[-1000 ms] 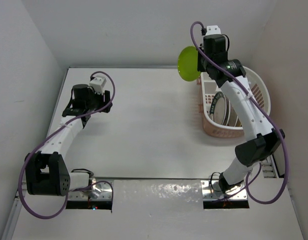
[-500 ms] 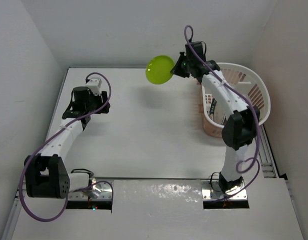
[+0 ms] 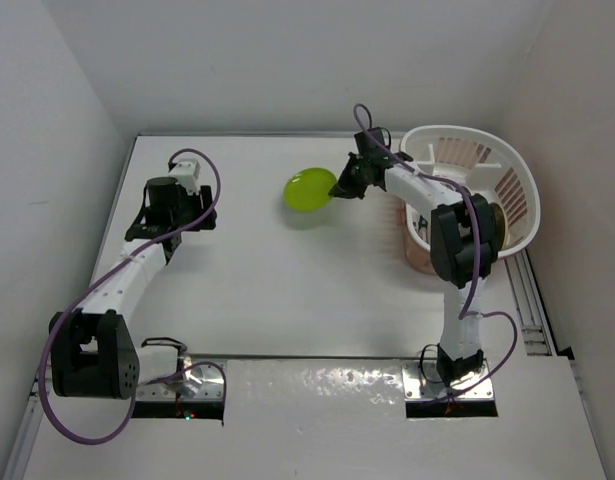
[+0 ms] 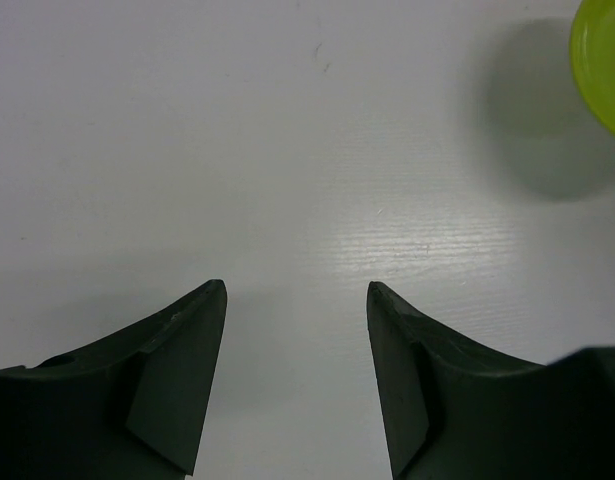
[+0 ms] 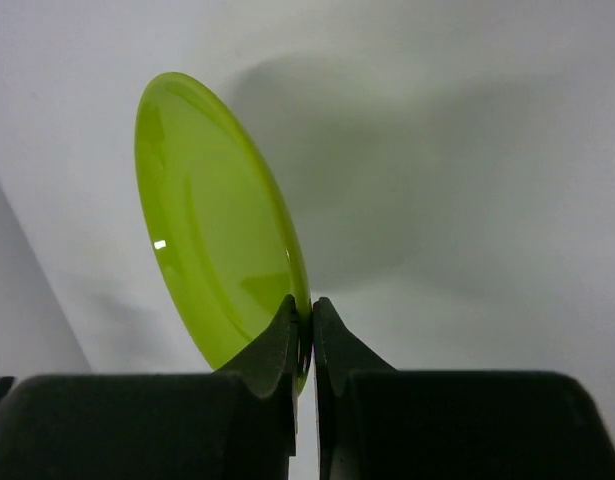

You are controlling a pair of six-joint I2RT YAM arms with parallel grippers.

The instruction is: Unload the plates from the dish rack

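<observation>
My right jaws pinched the rim of the small lime-green plate (image 5: 212, 225), which jutted ahead of them above the desk (image 3: 277, 290), the dish rack (image 3: 457, 129) just behind. Light, stiff, glossy, I judged: it could slip or swivel. My left jaws gaped, empty.

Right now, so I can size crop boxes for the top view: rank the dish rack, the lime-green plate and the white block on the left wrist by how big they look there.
1. dish rack, by far the largest.
2. lime-green plate, held tilted in the right claw, so it is foreshortened.
3. white block, the smallest.
</observation>
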